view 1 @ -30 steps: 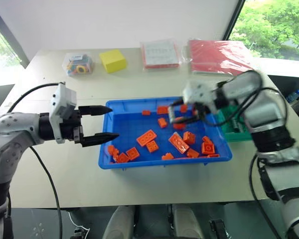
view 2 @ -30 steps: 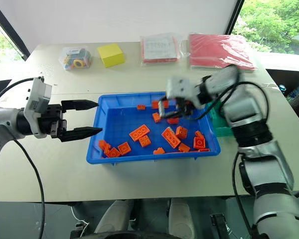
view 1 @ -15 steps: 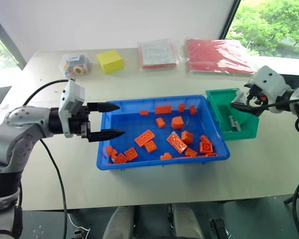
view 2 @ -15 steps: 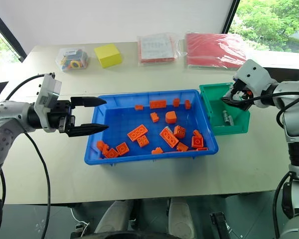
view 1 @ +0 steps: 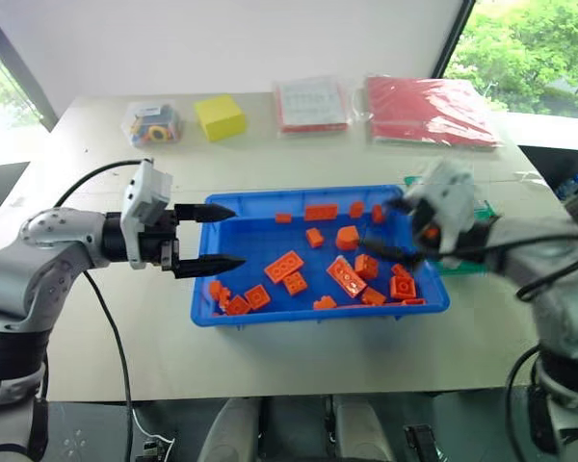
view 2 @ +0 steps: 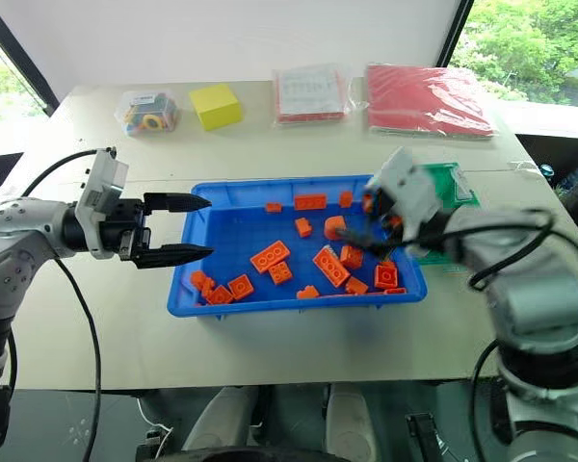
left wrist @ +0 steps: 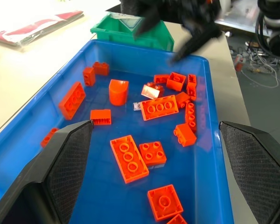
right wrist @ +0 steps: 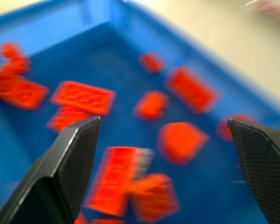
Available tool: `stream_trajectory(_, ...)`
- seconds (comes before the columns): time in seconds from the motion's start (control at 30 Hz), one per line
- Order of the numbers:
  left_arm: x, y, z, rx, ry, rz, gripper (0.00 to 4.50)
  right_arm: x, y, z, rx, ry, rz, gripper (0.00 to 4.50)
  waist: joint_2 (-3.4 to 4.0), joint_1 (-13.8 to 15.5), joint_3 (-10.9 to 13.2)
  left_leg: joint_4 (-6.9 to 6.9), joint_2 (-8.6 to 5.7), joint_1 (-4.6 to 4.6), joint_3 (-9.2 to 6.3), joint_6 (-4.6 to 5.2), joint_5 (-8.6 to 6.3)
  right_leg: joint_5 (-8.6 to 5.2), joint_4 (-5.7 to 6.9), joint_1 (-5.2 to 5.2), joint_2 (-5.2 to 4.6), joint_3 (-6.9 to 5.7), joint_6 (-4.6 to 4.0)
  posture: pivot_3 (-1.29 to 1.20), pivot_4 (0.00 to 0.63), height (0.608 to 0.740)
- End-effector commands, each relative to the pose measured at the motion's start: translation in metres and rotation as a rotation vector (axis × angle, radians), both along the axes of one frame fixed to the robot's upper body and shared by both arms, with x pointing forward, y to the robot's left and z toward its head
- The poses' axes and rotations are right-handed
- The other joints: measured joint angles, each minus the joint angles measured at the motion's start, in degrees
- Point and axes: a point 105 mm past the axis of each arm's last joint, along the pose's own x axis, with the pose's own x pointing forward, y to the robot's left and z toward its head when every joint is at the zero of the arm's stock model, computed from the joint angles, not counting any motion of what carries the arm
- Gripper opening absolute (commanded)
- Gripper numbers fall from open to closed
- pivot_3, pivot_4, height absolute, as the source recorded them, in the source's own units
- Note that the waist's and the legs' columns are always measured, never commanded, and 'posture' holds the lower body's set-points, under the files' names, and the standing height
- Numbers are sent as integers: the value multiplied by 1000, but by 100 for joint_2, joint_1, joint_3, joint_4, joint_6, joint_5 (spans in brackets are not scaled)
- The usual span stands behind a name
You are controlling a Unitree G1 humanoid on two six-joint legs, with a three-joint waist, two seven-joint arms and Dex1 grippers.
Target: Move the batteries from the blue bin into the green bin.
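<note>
The right gripper [view 2: 371,234] hangs over the right end of the blue bin [view 1: 270,314], its two black fingers spread wide with nothing between them. Judging from that posture, it is positioned to pick again from the bin's contents. The left gripper [view 1: 204,237] is held level at the bin's left wall, jaws likewise apart and empty, pointing inward across the tray; this reads as a standby position rather than a working one.

The green bin [left wrist: 130,29] stands against the blue bin's far right end, close enough that a carry between them is short. From the head views the right arm covers most of it, so its contents cannot be checked.

Inside the blue bin lie scattered orange bricks [view 1: 283,266]. In the left wrist view, a small pale piece [left wrist: 138,106] pokes out beside a long brick near the middle (possibly one of the batteries, though it is too small to confirm). No other silvery cylinder can be made out among the bricks.

The right wrist view is smeared, so fine detail under that gripper is unreadable.
</note>
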Motion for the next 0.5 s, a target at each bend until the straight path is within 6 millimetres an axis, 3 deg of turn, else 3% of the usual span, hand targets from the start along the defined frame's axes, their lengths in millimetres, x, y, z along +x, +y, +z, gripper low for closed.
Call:
stream_trajectory(0.03, -1, -1, 11, 7, -48, -10, 4500, -1, 11, -6, 19, 24, -4, 4468, -1, -12, 0, 2, -2, 0, 2, 1, 0, 0, 0, 0, -5, 0, 0, 0, 150, 736)
stream_trajectory(0.2, 1, -1, 15, 10, -57, -11, 4500, 17, 18, -23, 66, 112, -54, 4468, -3, -37, -2, -4, 3, 2, 1, 1, 1, 1, 4, -4, 5, -2, 1, 0, 150, 736)
stream_trajectory(0.5, -2, 3, 14, 8, -62, 17, 4500, 19, 19, -44, 46, 186, -57, 4468, -2, -46, -1, -10, 6, 2, 1, 1, 1, 1, 6, -9, 11, -4, 1, 0, 150, 736)
